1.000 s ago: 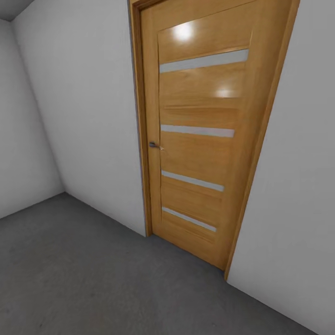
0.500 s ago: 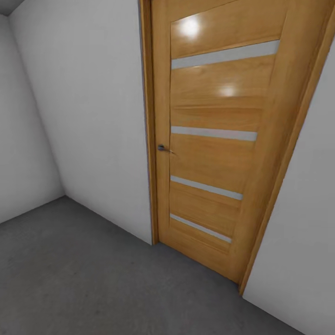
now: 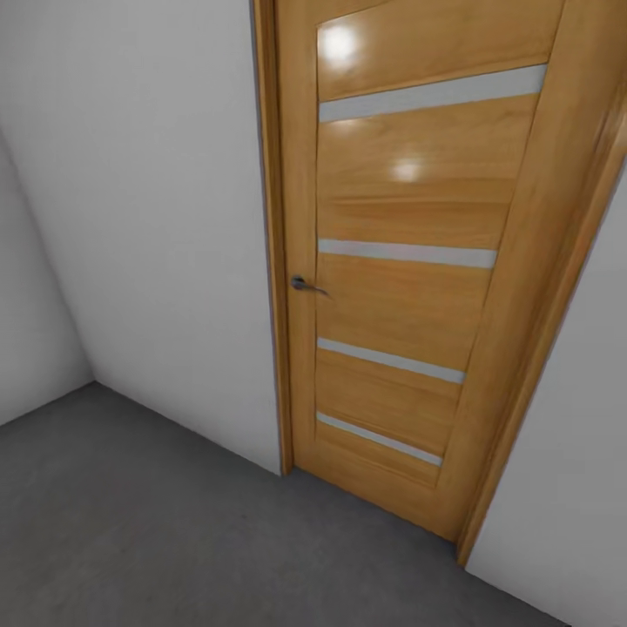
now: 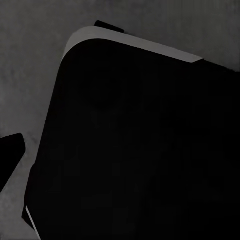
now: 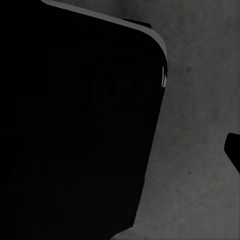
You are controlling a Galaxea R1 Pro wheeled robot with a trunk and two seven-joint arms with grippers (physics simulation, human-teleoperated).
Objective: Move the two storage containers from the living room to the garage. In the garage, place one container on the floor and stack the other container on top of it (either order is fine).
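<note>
Tool state on either arm impossible to tell, wooden door closed, grey concrete floor below

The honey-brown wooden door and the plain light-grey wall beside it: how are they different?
The honey-brown wooden door is shiny, with bright glints; the plain light-grey wall is dull. The door has pale horizontal strips and a small metal handle; the wall is bare. Both stand upright and reach down to the dark grey concrete floor.
</note>
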